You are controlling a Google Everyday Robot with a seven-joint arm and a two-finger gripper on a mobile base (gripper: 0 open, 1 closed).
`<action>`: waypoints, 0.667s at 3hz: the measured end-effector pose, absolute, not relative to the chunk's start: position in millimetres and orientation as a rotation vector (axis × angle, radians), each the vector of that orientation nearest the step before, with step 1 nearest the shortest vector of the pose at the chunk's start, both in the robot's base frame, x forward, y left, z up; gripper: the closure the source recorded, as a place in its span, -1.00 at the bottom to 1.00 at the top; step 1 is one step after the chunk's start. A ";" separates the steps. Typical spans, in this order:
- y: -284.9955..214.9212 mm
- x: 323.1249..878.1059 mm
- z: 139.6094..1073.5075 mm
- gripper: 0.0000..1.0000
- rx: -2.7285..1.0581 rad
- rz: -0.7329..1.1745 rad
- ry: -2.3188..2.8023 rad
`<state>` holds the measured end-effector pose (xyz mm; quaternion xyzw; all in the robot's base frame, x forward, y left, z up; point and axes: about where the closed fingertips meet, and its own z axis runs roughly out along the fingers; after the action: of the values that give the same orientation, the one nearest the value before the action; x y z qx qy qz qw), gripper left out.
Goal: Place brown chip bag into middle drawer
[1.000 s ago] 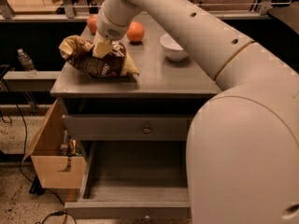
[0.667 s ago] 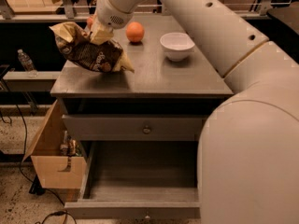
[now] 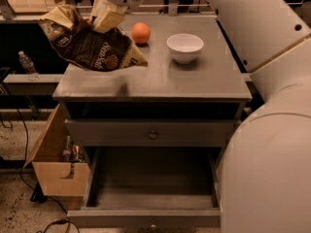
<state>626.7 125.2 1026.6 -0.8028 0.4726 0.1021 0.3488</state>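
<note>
We have raised the brown chip bag [image 3: 92, 47] off the desk [image 3: 194, 81]: a second ago it lay on the top, and now it hangs above the left side, clamped in our tool [image 3: 108, 14]. The middle drawer [image 3: 150, 191] stands open below, so we judge lowering comes next. An orange [image 3: 141, 33] and a white bowl [image 3: 184, 46] sit behind, and a cardboard box [image 3: 53, 169] stands at the left.

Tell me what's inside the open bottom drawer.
Only its bare grey floor shows in the middle drawer; its rear lies in shadow and the robot's arm covers one front corner. The claw holds the brown chip bag above the cabinet top.
</note>
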 end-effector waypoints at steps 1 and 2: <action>111.5 589.2 1009.3 1.00 -2.251 0.330 1.210; 96.2 562.6 994.2 1.00 -2.340 0.404 1.212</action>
<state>562.6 96.2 994.2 -0.8530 0.4418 0.1471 0.2355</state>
